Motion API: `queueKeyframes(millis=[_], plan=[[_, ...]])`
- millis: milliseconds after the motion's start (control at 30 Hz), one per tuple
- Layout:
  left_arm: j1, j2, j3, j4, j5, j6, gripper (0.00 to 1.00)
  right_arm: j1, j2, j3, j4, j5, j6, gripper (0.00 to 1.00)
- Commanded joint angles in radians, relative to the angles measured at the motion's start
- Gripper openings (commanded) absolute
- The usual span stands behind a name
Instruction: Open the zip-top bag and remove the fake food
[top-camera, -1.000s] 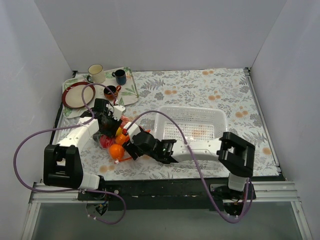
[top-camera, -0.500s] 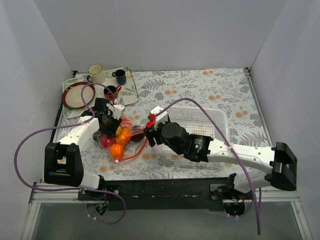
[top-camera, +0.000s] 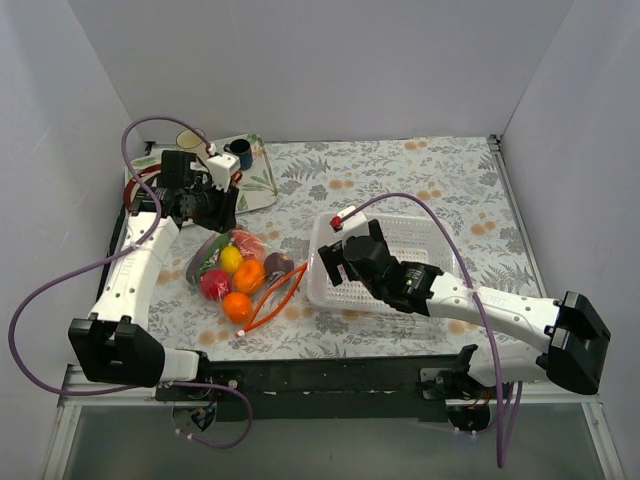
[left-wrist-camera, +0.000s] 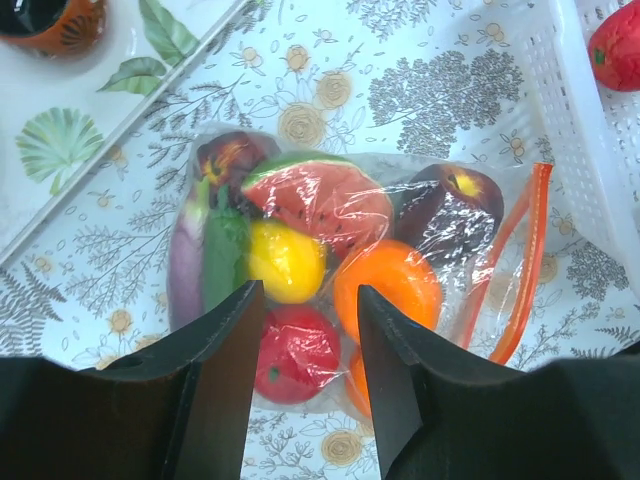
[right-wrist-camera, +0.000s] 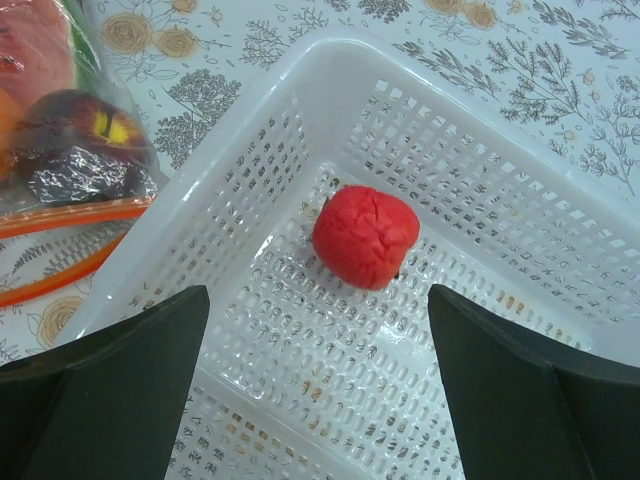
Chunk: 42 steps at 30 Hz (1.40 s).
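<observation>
While the right gripper (right-wrist-camera: 316, 325) gapes, one fruit (right-wrist-camera: 365, 236) lies in the basket (right-wrist-camera: 228, 205).

Plain pale grey walls (top-camera: 320, 70) close the table (top-camera: 350, 368) on three sides. A cloth (top-camera: 420, 175) printed with grey leaves and orange flowers covers its top. A metal rail (top-camera: 340, 396) runs along the near edge. The light seems soft and even.

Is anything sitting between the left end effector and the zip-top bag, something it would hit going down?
Nothing visible does. The left end effector hangs above the zip-top bag, jaws apart and empty, with only air between. The white basket lies off to one side of the bag and the leaf-print tray to the other.
</observation>
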Motion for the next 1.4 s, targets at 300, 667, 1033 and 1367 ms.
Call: queueKeyframes(millis=[300, 667, 1033, 1367], plan=[[0.286, 0.018, -0.237, 0.158, -0.024, 0.133, 0.41, 0.23, 0.129, 0.207, -0.018, 0.036, 0.005, 0.41], [0.292, 0.109, -0.252, 0.279, 0.053, 0.076, 0.41, 0.304, 0.273, 0.197, 0.03, -0.036, 0.056, 0.4], [0.272, 0.096, -0.379, 0.391, -0.012, 0.104, 0.4, 0.313, 0.496, 0.287, 0.096, -0.165, 0.033, 0.16], [0.223, 0.06, -0.447, 0.4, -0.042, 0.116, 0.4, 0.312, 0.649, 0.396, 0.192, -0.088, -0.042, 0.39]])
